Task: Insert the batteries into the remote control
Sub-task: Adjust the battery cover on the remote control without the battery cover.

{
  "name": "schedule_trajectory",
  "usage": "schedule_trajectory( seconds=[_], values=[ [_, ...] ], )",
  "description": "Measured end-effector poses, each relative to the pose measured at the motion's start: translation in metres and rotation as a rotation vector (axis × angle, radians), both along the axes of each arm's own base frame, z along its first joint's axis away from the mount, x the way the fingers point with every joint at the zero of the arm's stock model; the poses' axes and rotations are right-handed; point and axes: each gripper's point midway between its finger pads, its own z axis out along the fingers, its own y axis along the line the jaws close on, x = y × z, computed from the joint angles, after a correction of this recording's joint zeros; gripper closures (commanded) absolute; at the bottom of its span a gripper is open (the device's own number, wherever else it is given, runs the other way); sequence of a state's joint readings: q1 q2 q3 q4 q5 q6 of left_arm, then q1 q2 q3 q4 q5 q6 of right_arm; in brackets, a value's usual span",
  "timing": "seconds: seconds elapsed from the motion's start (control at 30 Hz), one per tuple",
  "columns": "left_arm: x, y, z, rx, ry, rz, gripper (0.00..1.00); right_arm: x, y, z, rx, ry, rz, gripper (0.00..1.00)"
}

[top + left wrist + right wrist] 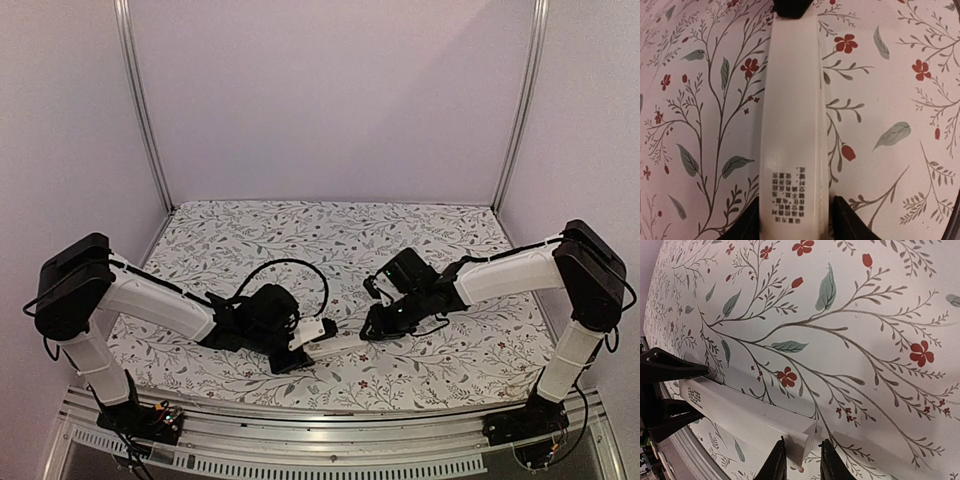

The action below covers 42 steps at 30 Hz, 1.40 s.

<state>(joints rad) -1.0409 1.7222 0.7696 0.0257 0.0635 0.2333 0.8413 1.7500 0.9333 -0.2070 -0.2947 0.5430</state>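
The remote control is a slim white bar spanning between my two grippers just above the flowered cloth. In the left wrist view the remote control runs lengthwise, printed text on its near end. My left gripper straddles that end, open, with a thin gap showing at the right finger. My right gripper is partly open at the far end of the remote control. From the right wrist view the left gripper shows at the far end. No batteries are in view.
The table is covered by a white cloth printed with leaves and red flowers. An aluminium rail runs along the near edge, and grey walls with metal posts close in the back and sides.
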Motion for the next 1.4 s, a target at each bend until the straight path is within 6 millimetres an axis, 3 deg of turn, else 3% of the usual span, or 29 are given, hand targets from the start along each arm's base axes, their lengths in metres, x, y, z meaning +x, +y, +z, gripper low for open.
schedule_trajectory(
  seconds=[0.27, 0.5, 0.57, 0.7, 0.8, 1.0, 1.23, 1.33, 1.4],
  values=[
    [0.001, -0.003, 0.009, -0.027, -0.011, -0.002, 0.39, 0.000, 0.001, 0.000, -0.004, -0.008, 0.008, 0.75],
    [-0.001, -0.006, 0.046, -0.129, -0.037, -0.001, 0.34, 0.005, -0.001, 0.005, -0.032, -0.030, 0.014, 0.70],
    [0.000, -0.006, 0.058, -0.165, -0.039, 0.005, 0.39, 0.007, 0.001, 0.008, -0.031, -0.038, 0.017, 0.70],
    [0.009, -0.002, 0.078, -0.237, -0.025, 0.063, 0.68, 0.013, 0.006, 0.016, -0.025, -0.063, 0.024, 0.71],
    [0.016, 0.004, 0.071, -0.222, -0.003, 0.112, 0.74, 0.017, 0.009, 0.023, -0.020, -0.082, 0.030, 0.76],
    [0.012, 0.013, 0.041, -0.147, 0.068, 0.166, 0.74, 0.009, 0.021, 0.030, 0.008, -0.096, 0.071, 0.80],
    [0.012, 0.015, 0.038, -0.145, 0.083, 0.185, 0.76, -0.011, 0.047, 0.037, 0.095, -0.073, 0.149, 0.82],
    [0.011, 0.016, 0.037, -0.144, 0.089, 0.191, 0.73, -0.013, 0.051, 0.032, 0.110, -0.055, 0.165, 0.79],
    [0.011, 0.017, 0.038, -0.146, 0.089, 0.196, 0.66, -0.015, 0.054, 0.034, 0.126, -0.056, 0.184, 0.68]
  ],
)
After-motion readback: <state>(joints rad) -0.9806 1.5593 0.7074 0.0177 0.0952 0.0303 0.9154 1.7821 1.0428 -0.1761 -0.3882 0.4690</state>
